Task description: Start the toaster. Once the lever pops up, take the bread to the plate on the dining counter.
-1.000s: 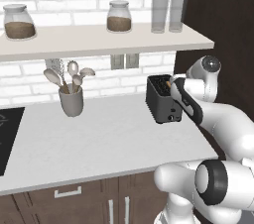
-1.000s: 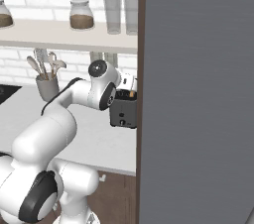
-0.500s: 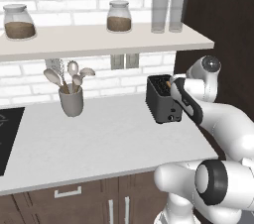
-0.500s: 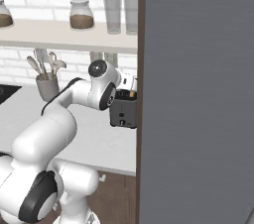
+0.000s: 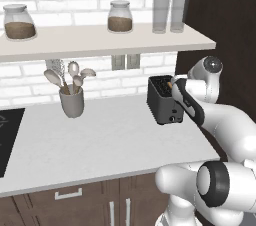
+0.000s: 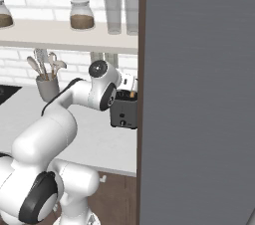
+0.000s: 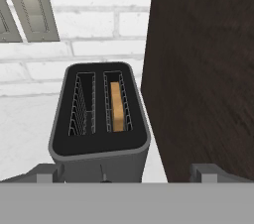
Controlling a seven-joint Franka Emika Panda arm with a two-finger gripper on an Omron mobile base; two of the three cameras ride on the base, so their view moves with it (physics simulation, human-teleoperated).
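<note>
The black toaster (image 5: 161, 101) stands on the pale worktop beside a dark cabinet wall. One golden-tan slice of bread (image 7: 117, 106) sits deep in its right slot, and the left slot is bare. My gripper (image 7: 126, 174) hovers just above the toaster's near end, looking down into the slots. It is open wide with nothing between its fingers, one fingertip (image 7: 48, 172) left and one right of the toaster body. From the left base view the gripper (image 5: 174, 88) is over the toaster's right top edge. The toaster (image 6: 123, 112) also shows behind my arm. The plate and the dining counter are out of view.
A grey utensil cup (image 5: 72, 102) with spoons stands to the left on the worktop (image 5: 100, 145). Above, a shelf (image 5: 100, 40) carries jars and glasses. The dark cabinet wall (image 5: 225, 25) closes the right side. A black cooktop (image 5: 6, 137) lies far left. Wall outlets (image 7: 33, 10) sit behind the toaster.
</note>
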